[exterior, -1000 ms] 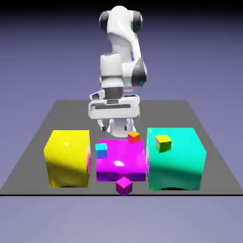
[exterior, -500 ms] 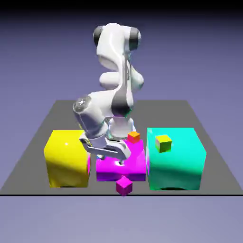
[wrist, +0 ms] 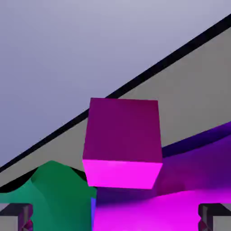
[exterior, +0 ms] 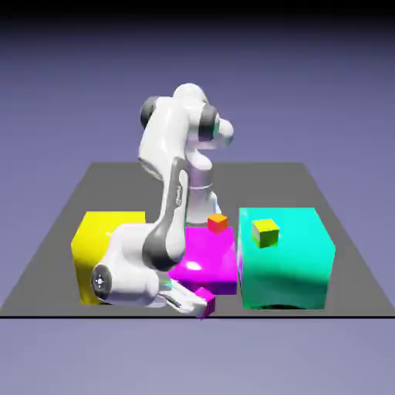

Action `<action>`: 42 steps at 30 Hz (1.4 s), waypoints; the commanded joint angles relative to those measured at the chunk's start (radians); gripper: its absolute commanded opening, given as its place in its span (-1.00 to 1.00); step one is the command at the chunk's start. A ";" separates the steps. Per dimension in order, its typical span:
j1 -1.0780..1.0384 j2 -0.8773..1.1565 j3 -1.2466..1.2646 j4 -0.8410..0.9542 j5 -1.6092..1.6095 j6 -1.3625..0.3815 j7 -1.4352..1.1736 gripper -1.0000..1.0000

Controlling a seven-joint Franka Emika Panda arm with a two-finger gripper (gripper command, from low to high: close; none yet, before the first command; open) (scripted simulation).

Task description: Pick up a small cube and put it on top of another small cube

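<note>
White jointed arm point(exterior: 166, 177), reaching out over the grey tabletop point(exterior: 281, 181) and bent low toward its near edge, dark joints at the bends. Big teal block point(exterior: 285, 270), on the exterior view's right. Big yellow block point(exterior: 92, 247), on the exterior view's left, partly covered by the arm. Flat magenta block point(exterior: 212, 262), between those two, lower than either, its left part behind the arm. Pincer point(wrist: 115, 216), spread, tips well apart, nothing pinched; in the hand view the small magenta cube lies ahead of the gap between them. Small yellow-green cube point(exterior: 265, 233), seen against the teal block. Small magenta cube point(exterior: 206, 302), plain-faced, near the tabletop's near edge, in front of the flat magenta block, partly covered by the hand. Small orange-red cube point(exterior: 217, 223), seen at the flat magenta block's far edge.
</note>
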 commanded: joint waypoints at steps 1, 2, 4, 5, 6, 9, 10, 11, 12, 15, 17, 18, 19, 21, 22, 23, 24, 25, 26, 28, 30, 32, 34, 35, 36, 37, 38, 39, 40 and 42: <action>-0.003 0.027 -0.003 0.026 0.011 -0.030 0.007 0.00; -0.003 0.027 -0.003 0.026 0.011 -0.030 0.007 0.00; 0.019 0.017 0.001 -0.046 0.019 0.029 -0.014 0.00; 0.030 0.012 0.003 -0.083 0.024 0.058 -0.025 0.00; 0.041 0.007 0.005 -0.119 0.028 0.088 -0.036 0.00; 0.049 0.003 0.006 -0.146 0.031 0.110 -0.044 -1.00; 0.039 0.008 0.004 -0.110 0.027 0.081 -0.033 -1.00; 0.028 0.013 0.003 -0.073 0.023 0.051 -0.022 -1.00; 0.017 0.018 0.001 -0.037 0.018 0.021 -0.012 -1.00; 0.034 0.005 -0.027 -0.005 0.003 -0.004 -0.046 -1.00; 0.079 -0.059 -0.041 -0.069 -0.084 0.016 -0.127 -1.00; 0.102 -0.090 -0.048 -0.101 -0.127 0.026 -0.168 -1.00; 0.124 -0.122 -0.055 -0.132 -0.171 0.036 -0.208 -1.00; 0.169 -0.186 -0.069 -0.196 -0.258 0.056 -0.290 -1.00; 0.191 -0.218 -0.076 -0.228 -0.301 0.066 -0.331 -1.00; 0.214 -0.250 -0.083 -0.260 -0.345 0.076 -0.371 -1.00; 0.236 -0.282 -0.090 -0.291 -0.388 0.086 -0.412 -1.00; 0.259 -0.314 -0.097 -0.323 -0.432 0.096 -0.453 -1.00; 0.281 -0.346 -0.104 -0.355 -0.475 0.106 -0.493 -1.00; 0.326 -0.410 -0.118 -0.419 -0.562 0.126 -0.575 -1.00; 0.371 -0.474 -0.132 -0.482 -0.649 0.146 -0.656 -1.00; 0.416 -0.538 -0.147 -0.546 -0.736 0.166 -0.738 -1.00; 0.434 -0.579 -0.136 -0.594 -0.823 0.168 -0.788 -1.00; 0.430 -0.588 -0.118 -0.610 -0.867 0.160 -0.798 -1.00; 0.425 -0.598 -0.100 -0.626 -0.910 0.152 -0.808 -1.00; 0.421 -0.607 -0.083 -0.643 -0.954 0.144 -0.818 -1.00; 0.417 -0.616 -0.065 -0.659 -0.997 0.137 -0.828 -1.00; 0.412 -0.626 -0.047 -0.675 -1.041 0.129 -0.837 -1.00; 0.407 -0.634 -0.028 -0.692 -1.084 0.121 -0.847 -1.00; 0.378 -0.636 0.014 -0.698 -1.148 0.092 -0.830 -1.00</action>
